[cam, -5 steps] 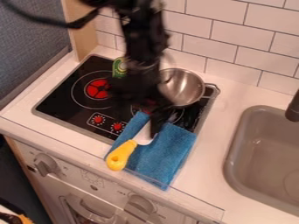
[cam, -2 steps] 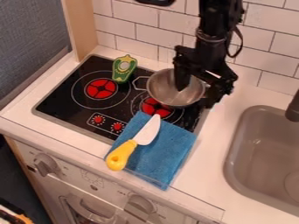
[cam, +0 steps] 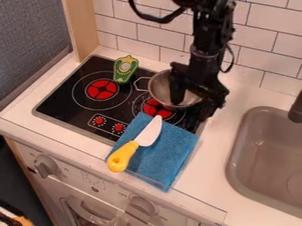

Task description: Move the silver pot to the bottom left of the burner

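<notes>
The gripper [cam: 185, 114] stands open at the pot's right front side, its fingers spread apart. One finger hangs over the inside of the silver pot [cam: 160, 88], and the other is outside the rim, toward the front right. Whether either touches the metal I cannot tell. The pot is upright at the back right of the black stove top [cam: 66, 100], partly behind the front right red burner [cam: 157, 108]. Its left loop handle is visible; the arm hides much of its right side.
A green pepper-shaped toy [cam: 125, 69] lies left of the pot. In front, a blue cloth [cam: 171, 154] overlaps the stove's edge, with a yellow-handled knife [cam: 122, 156] on it. The grey sink [cam: 259, 154] is at the right, and a tiled wall [cam: 177, 43] stands behind.
From over the stove's middle, the gripper swung right past the pot, then came slightly left and toward the front. The pot looks to be in the same place.
</notes>
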`<state>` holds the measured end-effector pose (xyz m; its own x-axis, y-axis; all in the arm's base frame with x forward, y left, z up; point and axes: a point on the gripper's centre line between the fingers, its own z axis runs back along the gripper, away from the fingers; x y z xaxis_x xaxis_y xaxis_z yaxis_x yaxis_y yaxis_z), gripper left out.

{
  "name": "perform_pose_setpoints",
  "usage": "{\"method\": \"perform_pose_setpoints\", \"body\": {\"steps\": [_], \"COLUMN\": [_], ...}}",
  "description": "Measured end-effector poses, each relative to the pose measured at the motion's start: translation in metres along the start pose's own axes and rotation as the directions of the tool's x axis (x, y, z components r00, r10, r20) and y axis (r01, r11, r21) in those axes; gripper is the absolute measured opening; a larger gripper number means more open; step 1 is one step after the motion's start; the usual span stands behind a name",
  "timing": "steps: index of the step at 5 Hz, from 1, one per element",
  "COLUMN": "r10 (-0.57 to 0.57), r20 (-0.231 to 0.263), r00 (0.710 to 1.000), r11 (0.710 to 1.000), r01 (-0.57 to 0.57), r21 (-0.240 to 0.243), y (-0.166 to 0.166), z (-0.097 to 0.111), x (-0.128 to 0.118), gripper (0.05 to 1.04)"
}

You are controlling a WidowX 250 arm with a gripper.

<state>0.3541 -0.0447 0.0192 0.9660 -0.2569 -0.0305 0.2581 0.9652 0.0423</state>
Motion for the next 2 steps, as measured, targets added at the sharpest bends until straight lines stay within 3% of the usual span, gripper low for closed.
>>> {"method": "perform_pose_setpoints", "body": {"steps": [1, 2], "r10": [0.006, 0.021], "r20": [-0.011, -0.011], "r00": [1.000, 1.000], "r11": [1.000, 1.000], "r01": [-0.006, -0.021], "r21": [-0.015, -0.022], "y": [0.0007, 0.0055], "z": [-0.0081, -0.0103], "x": [0.0030, 0.0061], "gripper": [0.944, 0.658]}}
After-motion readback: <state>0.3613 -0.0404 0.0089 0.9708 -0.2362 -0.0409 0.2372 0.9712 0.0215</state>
